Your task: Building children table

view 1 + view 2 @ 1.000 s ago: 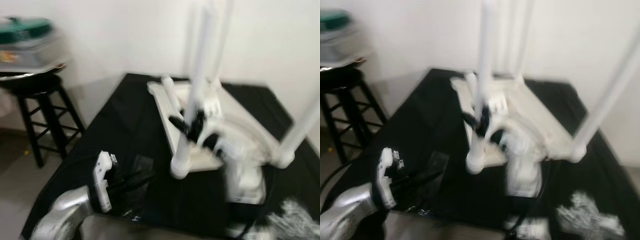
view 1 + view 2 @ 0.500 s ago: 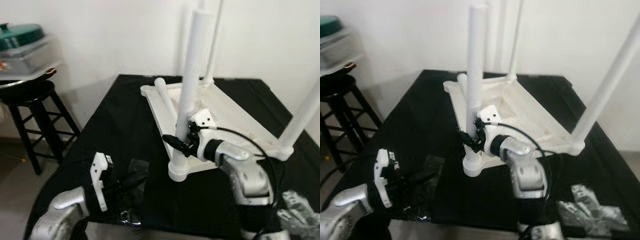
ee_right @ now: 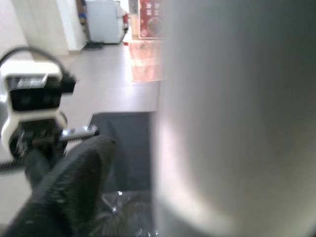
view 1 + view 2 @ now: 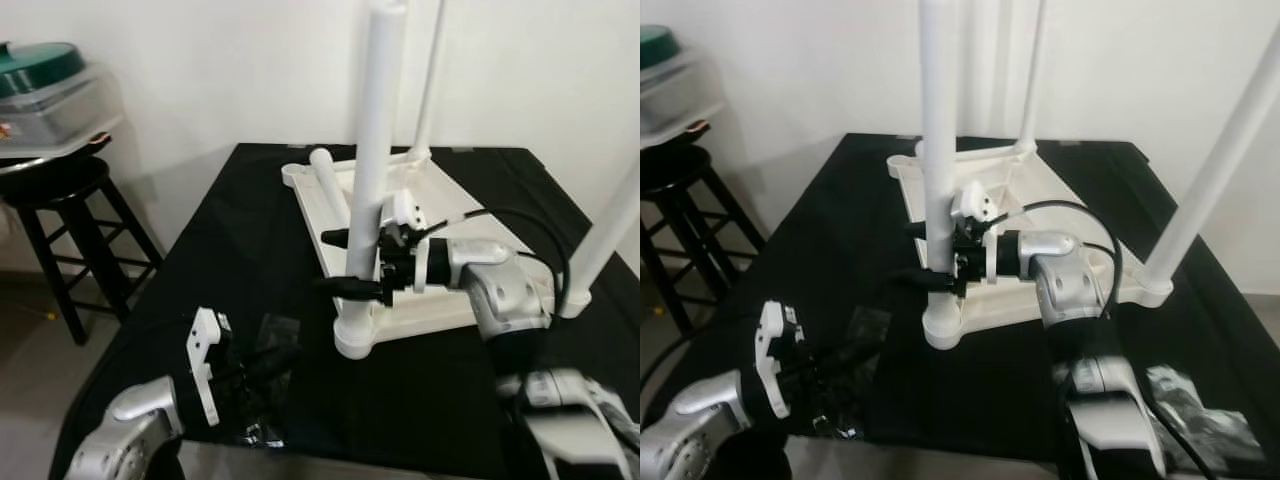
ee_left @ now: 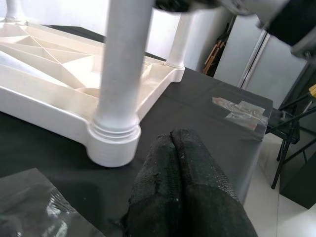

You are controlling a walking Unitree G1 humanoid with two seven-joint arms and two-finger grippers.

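Note:
A white children's table (image 4: 440,215) lies upside down on the black-covered tabletop (image 4: 240,240). Three legs stand up from it, and a loose leg (image 4: 325,172) rests across its far corner. My right gripper (image 4: 343,262) reaches from the right and is open around the nearest upright leg (image 4: 372,170), just above the leg's socket (image 4: 354,335). The right wrist view shows a gap between one finger (image 3: 69,182) and the leg (image 3: 237,118). My left gripper (image 5: 173,143) is shut on nothing and hovers low near the table's front edge over a clear plastic bag (image 4: 272,338).
A black stool (image 4: 62,190) stands off the table's left side and carries a clear container with a green lid (image 4: 45,85). Crumpled plastic wrapping (image 4: 1200,415) lies at the front right. A white wall is close behind the table.
The camera blur has settled. My right gripper has turned level and spread its fingers around the near leg. The left gripper has hardly moved.

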